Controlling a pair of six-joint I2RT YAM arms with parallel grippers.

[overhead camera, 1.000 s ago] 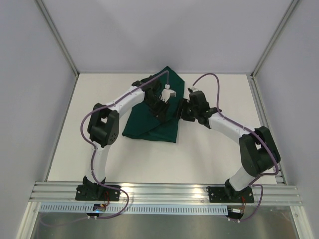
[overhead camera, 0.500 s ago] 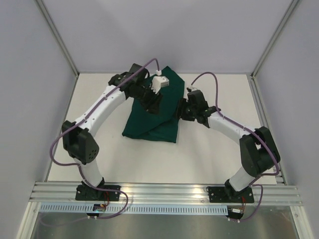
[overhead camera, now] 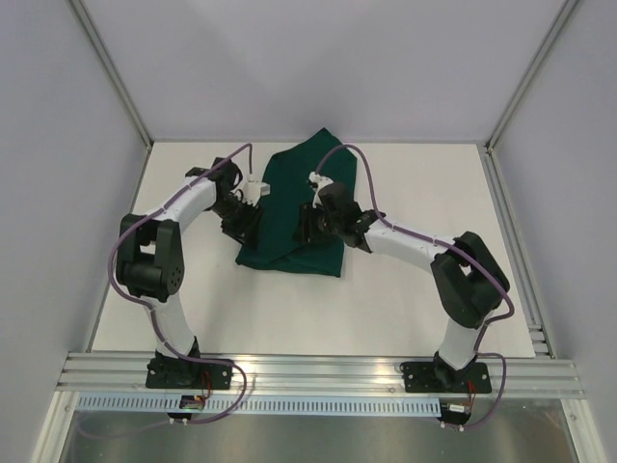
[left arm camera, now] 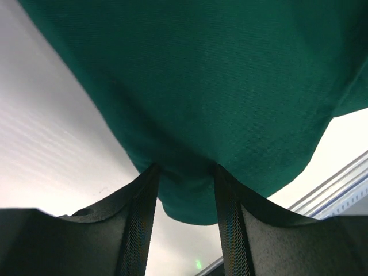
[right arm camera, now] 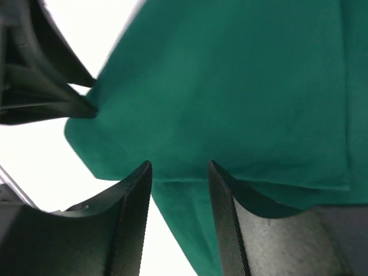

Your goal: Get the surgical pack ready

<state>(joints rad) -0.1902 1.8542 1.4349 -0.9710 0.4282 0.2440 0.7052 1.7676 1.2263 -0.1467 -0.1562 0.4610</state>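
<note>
At the cloth's left edge, the left gripper [left arm camera: 186,168] has green fabric beneath its half-closed jaws and none pinched between them. It has yet to close on the cloth. A second ago this arm was working over the far middle of the bundle, and it has since swung out and down to this border.

The dark green cloth [overhead camera: 310,178] lies as a loosely folded bundle at the middle of the table [overhead camera: 415,289], one corner pointing to the far wall. No tray, instruments or gauze show.

The right gripper [right arm camera: 179,163] has come off the cloth's right edge onto its middle. Its jaws stand apart with nothing between them, above a fold line.

With one hand at the edge and the other over the centre, the arms look set for the next fold across the pack. Wrapping seems only partly done.
</note>
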